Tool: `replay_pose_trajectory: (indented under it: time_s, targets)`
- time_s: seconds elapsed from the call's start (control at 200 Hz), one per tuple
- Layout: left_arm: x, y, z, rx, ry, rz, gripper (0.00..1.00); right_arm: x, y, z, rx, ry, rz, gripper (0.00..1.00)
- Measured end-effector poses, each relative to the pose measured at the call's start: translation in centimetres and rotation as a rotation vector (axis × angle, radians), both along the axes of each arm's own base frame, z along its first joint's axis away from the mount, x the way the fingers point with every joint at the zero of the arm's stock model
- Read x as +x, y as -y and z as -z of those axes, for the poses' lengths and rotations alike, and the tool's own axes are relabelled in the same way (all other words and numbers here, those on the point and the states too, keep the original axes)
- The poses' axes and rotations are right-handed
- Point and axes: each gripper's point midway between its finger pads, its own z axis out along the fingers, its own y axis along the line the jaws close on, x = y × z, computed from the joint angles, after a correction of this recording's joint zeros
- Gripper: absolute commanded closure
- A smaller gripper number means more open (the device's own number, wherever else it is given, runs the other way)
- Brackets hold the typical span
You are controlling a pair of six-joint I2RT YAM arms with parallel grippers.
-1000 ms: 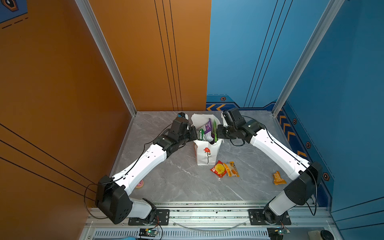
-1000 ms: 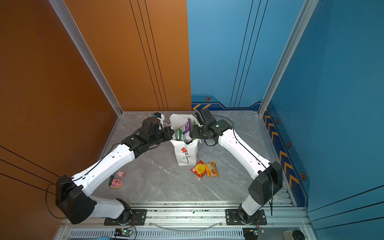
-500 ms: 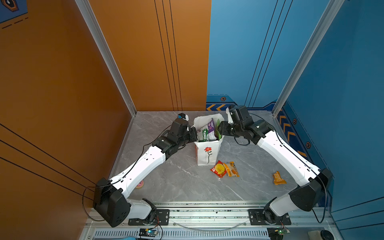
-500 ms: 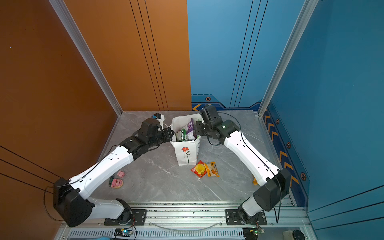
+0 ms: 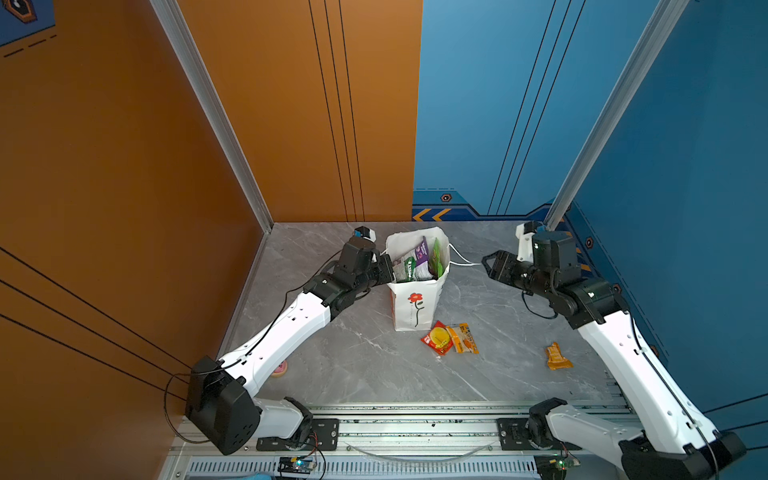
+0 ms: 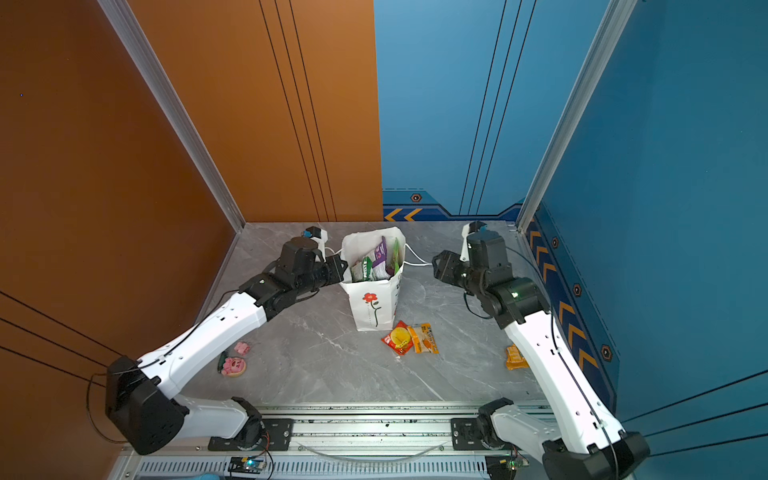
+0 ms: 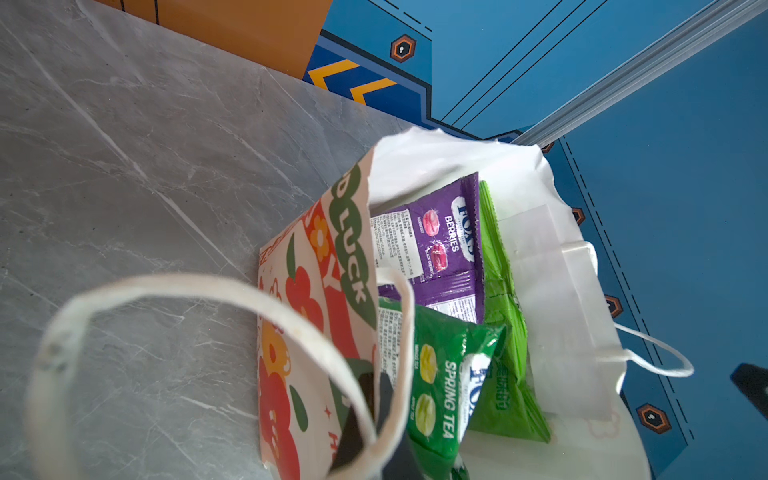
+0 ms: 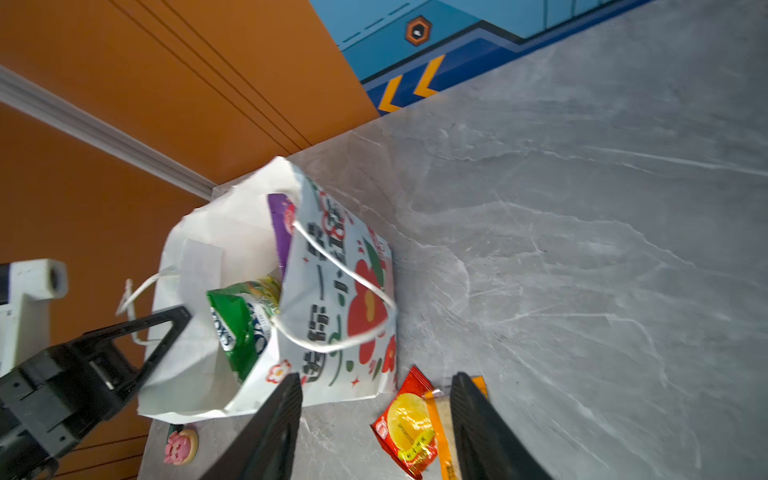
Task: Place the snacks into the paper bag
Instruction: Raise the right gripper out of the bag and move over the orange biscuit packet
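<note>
The white paper bag point(image 5: 415, 307) point(image 6: 372, 307) stands upright at the back middle of the table, its mouth open. Inside it stand a purple snack packet point(image 7: 440, 245), a dark green one point(image 7: 444, 374) and a bright green one point(image 7: 498, 291). My left gripper point(image 5: 386, 268) point(image 7: 376, 395) is shut on the bag's left rim, beside the cord handle point(image 7: 166, 286). My right gripper point(image 5: 492, 264) point(image 8: 376, 378) hangs open and empty to the right of the bag. On the table in front lie a red packet point(image 5: 438, 336) point(image 8: 409, 424), an orange one point(image 5: 463, 338) overlapping it, and another orange one point(image 5: 558, 356) further right.
A small pink round thing point(image 6: 233, 365) and a smaller pink piece point(image 6: 242, 348) lie near the left arm. Orange wall panels close the left and back, blue ones the right. A metal rail point(image 5: 415, 428) runs along the front edge.
My right gripper has opened and pulled back to the right, away from the bag's mouth. The left gripper has kept its hold on the bag rim.
</note>
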Motion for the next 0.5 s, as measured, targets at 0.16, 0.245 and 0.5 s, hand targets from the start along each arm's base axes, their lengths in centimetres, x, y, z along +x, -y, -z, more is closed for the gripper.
replay_pose_trajectory:
  time_s: [0.16, 0.245, 0.5]
  targets:
    - [0.1, -0.3, 0.1, -0.005, 0.003, -0.005, 1.00, -0.6, 3.1, 3.1, 0.007, -0.061, 0.096, 0.27]
    - [0.1, -0.3, 0.1, -0.005, 0.003, -0.007, 1.00, -0.7, 4.7, 5.1, 0.003, -0.110, 0.144, 0.25]
    - [0.2, -0.5, 0.1, -0.008, 0.001, -0.013, 1.00, -2.3, 5.8, 11.4, -0.022, -0.260, 0.174, 0.24]
